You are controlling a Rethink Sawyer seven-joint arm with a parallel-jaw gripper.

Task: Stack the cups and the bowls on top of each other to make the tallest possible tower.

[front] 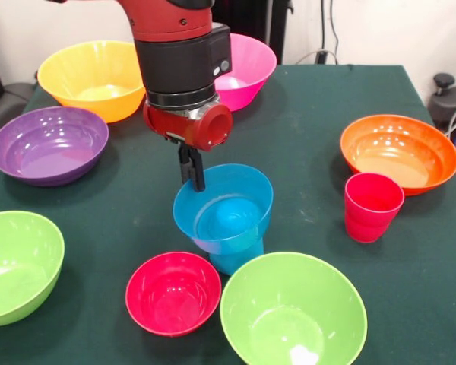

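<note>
On the blue cup (237,255) sits a tilted blue bowl (223,207).

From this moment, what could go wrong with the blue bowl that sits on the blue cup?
1. The blue bowl sits tilted on the narrower blue cup, so a push from the gripper at its rim may tip both.
2. If they fall, they may hit the small red bowl or the lime green bowl, which stand close by.
</note>
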